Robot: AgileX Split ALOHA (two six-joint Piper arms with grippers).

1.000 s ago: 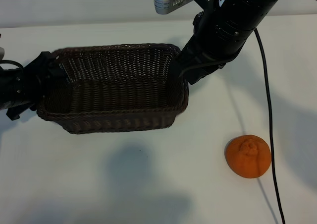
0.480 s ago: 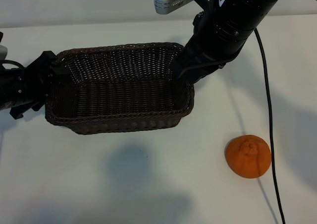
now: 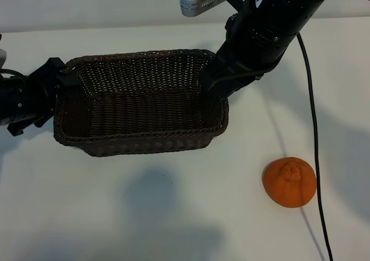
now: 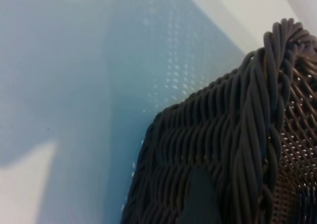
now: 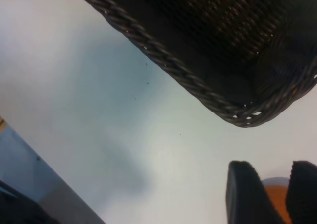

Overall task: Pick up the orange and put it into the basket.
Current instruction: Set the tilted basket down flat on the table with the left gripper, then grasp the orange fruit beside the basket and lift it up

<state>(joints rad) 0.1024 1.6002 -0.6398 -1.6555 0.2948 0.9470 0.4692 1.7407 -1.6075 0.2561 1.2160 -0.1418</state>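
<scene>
The orange [image 3: 289, 182] lies on the white table at the near right, apart from both arms. The dark-brown woven basket [image 3: 139, 142] rests flat left of centre and holds nothing. My left gripper [image 3: 56, 88] is at the basket's left end and stands open. One of its fingers [image 4: 198, 199] lies against the outside of the woven wall [image 4: 218, 135]. My right gripper [image 3: 222, 83] hovers by the basket's right rim, open and holding nothing. In the right wrist view the orange [image 5: 280, 200] shows far off through the right gripper's [image 5: 272, 168] gap.
A black cable [image 3: 315, 140] hangs from the right arm and runs past the orange's right side to the front edge. Bare white tabletop [image 3: 144, 215] lies in front of the basket. A silver cylinder [image 3: 195, 0] sits at the top by the right arm.
The basket has shifted a little to the right. The left gripper's jaws widened slightly. The orange has not moved.
</scene>
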